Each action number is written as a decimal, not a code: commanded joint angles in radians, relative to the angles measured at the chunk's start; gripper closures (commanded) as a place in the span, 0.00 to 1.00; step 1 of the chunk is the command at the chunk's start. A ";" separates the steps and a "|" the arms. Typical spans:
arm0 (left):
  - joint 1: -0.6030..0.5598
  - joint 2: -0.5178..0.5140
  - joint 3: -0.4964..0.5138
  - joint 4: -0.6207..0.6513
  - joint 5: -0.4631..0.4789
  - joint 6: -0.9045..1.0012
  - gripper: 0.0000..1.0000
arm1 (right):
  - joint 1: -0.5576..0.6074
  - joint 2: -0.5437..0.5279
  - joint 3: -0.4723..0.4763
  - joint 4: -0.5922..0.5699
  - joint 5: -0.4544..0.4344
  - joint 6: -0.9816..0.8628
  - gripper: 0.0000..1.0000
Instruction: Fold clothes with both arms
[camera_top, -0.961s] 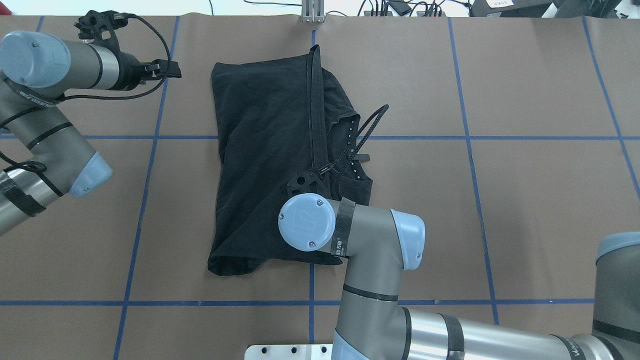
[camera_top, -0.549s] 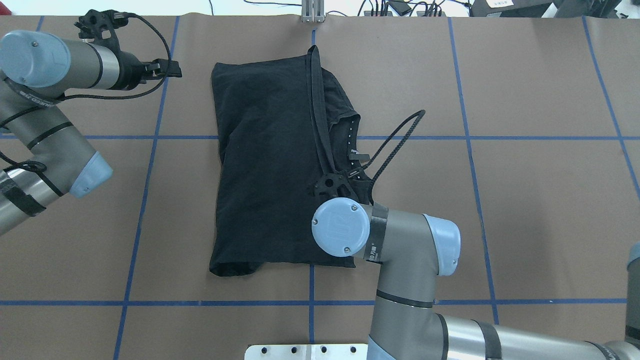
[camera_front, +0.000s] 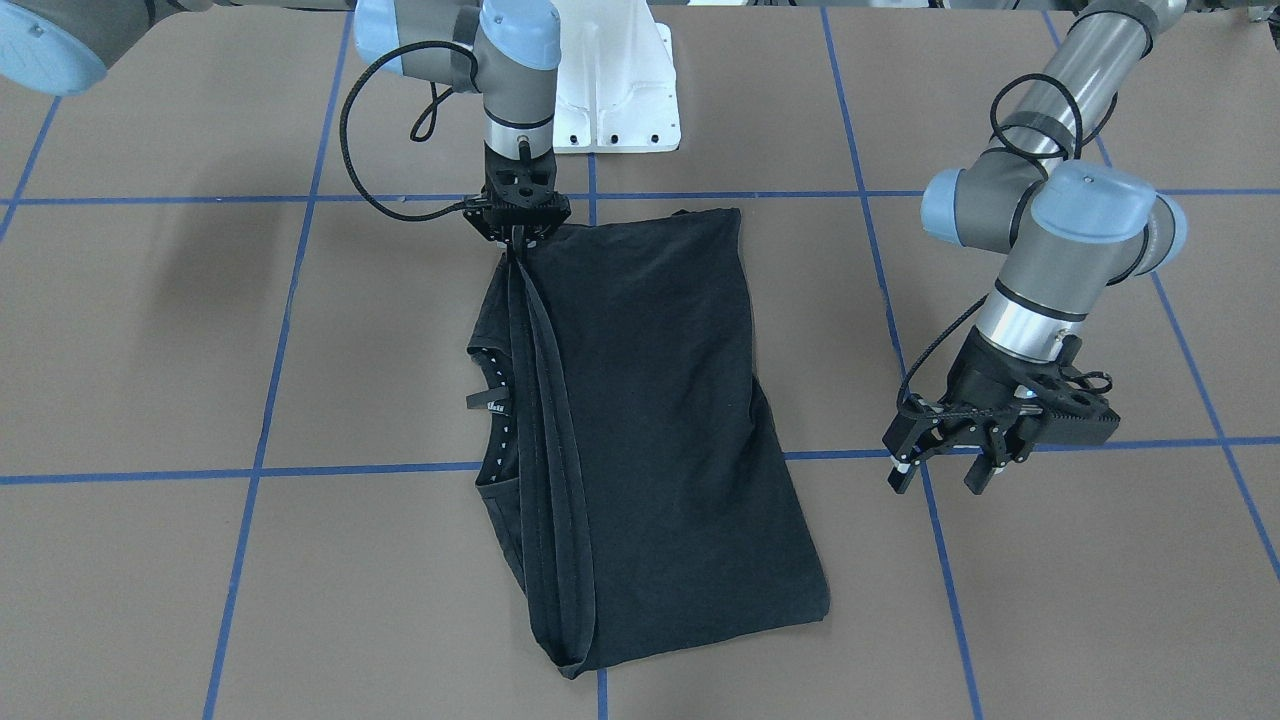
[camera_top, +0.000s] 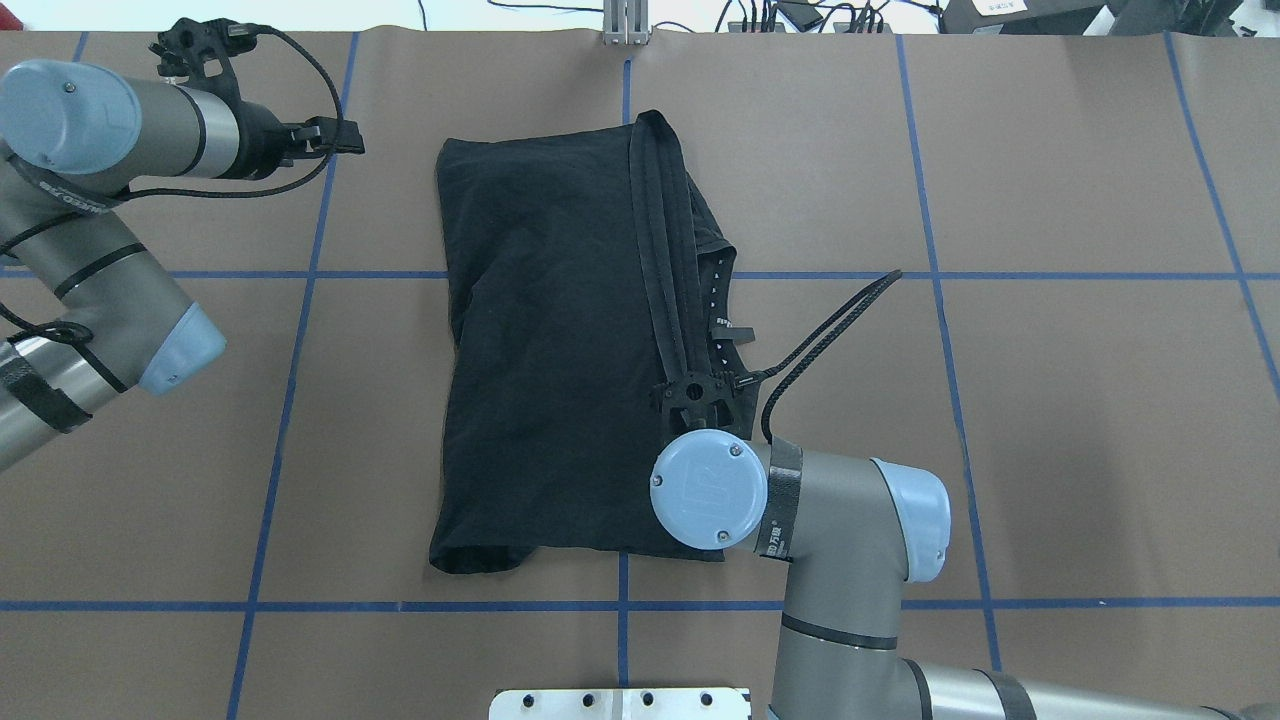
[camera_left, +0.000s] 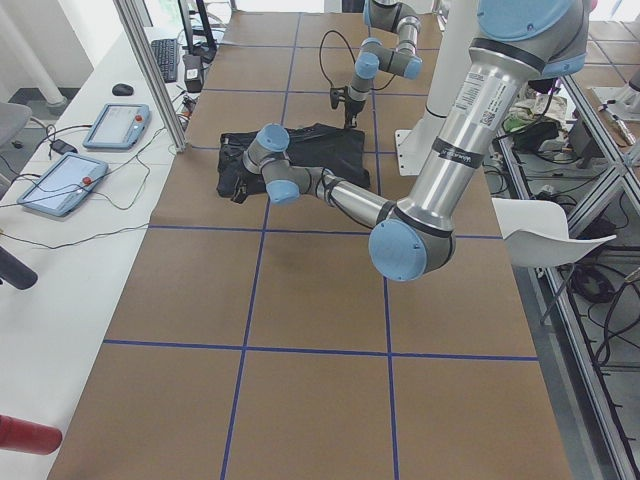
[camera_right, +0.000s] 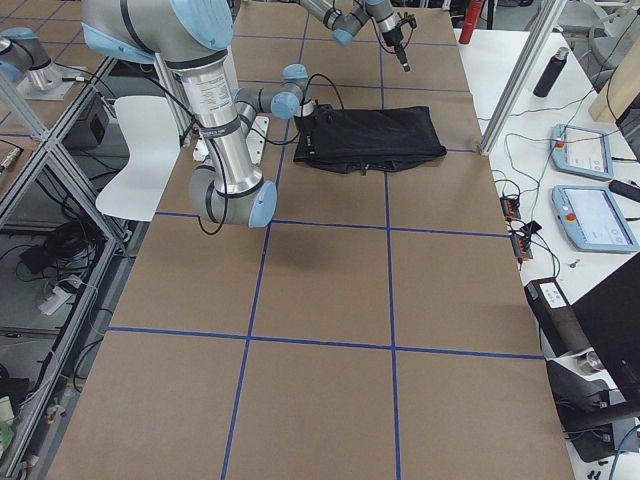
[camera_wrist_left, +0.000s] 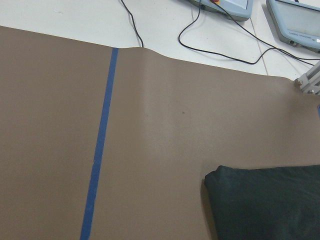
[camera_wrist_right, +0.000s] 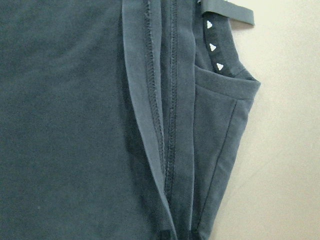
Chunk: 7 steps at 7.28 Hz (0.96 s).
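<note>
Black T-shirt (camera_top: 540, 340) lies twelve-to-six from overhead, right tool (camera_front: 521, 232) clamping it at five o'clock (left tool (camera_front: 936, 480) agape at ten).

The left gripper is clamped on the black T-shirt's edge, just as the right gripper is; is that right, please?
Not quite: the left gripper is open and apart from the black T-shirt, over bare table beside it, as the exterior front-facing view shows. The right gripper is indeed clamped on its edge.

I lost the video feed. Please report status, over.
Right gripper shut on black T-shirt, hem taut. Left gripper open, apart from shirt. No obstacle seen.
</note>
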 joint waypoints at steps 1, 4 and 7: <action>0.000 0.000 0.000 0.000 0.001 0.000 0.00 | 0.013 -0.003 0.032 -0.001 0.001 0.007 0.00; 0.000 0.000 -0.005 0.000 0.000 0.000 0.00 | 0.025 0.003 0.031 0.044 -0.002 0.260 0.00; 0.000 0.000 -0.005 0.000 0.000 0.000 0.00 | 0.028 -0.147 0.029 0.403 -0.012 0.884 0.05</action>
